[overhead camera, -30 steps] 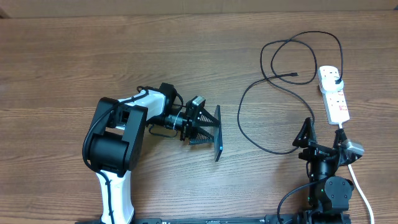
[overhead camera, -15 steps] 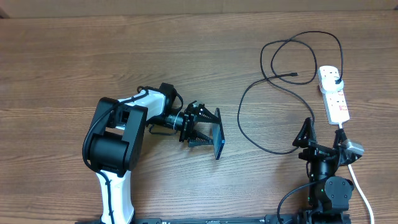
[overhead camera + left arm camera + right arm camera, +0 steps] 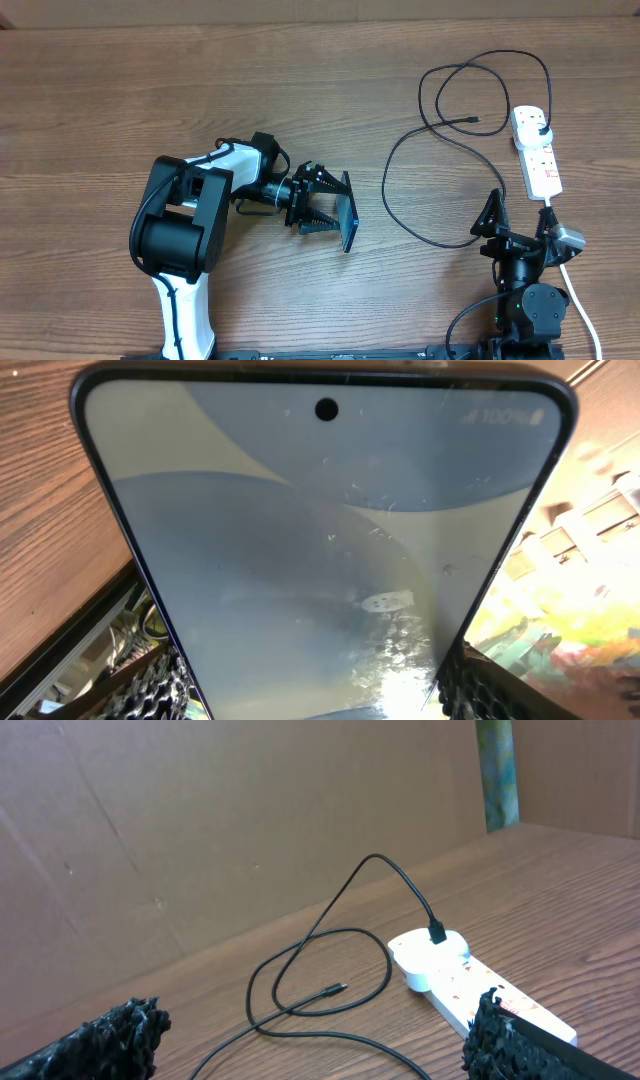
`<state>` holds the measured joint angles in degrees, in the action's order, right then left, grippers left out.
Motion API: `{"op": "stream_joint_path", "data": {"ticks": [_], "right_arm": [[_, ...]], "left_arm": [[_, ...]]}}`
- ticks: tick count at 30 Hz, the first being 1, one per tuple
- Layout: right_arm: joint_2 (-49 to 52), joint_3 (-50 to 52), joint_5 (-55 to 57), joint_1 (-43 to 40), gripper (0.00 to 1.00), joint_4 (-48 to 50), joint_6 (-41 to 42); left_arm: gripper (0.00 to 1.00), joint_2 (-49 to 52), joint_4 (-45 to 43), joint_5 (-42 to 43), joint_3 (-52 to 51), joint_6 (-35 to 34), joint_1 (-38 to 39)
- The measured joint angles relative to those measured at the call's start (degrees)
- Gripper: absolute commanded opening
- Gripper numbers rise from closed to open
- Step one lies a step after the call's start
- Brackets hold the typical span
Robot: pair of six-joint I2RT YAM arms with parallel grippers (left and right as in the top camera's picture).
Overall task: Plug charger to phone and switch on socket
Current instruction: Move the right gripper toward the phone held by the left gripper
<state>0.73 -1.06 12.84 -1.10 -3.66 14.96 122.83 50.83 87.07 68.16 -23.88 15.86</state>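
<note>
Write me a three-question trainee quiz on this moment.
1. True or false: the charger is plugged into the phone.
2. What does the left gripper hold? A) the phone B) the charger C) nothing
3. Fill in: the right gripper is empty and its jaws are ____.
Key: 1 false; 2 A; 3 open.

A brown wood-grain worktop (image 3: 150, 90) fills the scene, and a plain brown cardboard wall (image 3: 200, 820) stands along its far edge.
</note>
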Motion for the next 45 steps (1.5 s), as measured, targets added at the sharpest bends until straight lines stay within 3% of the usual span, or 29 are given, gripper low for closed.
{"op": "stream_joint_path", "data": {"ticks": [20, 24, 29, 36, 45], "right_arm": [[0.0, 0.0, -1.62, 0.0, 1.0, -0.04, 0.02], [0.0, 0.0, -13.46, 0.0, 1.0, -0.31, 3.63], [0.0, 0.0, -38.05, 0.02, 1.0, 0.09, 16.11], [0.0, 0.0, -61.92, 0.0, 1.0, 0.02, 28.94], [0.22, -0.07, -66.18, 0.0, 0.99, -2.6, 31.63]], "left_arm": [[0.62, 0.0, 0.0, 0.0, 0.0, -0.02, 0.0], [0.62, 0.0, 0.0, 0.0, 0.0, 0.0, 0.0], [0.62, 0.0, 0.0, 0.0, 0.0, -0.02, 0.0], [0.62, 0.0, 0.0, 0.0, 0.0, -0.02, 0.0], [0.61, 0.0, 0.0, 0.0, 0.0, -0.33, -0.26]]}}
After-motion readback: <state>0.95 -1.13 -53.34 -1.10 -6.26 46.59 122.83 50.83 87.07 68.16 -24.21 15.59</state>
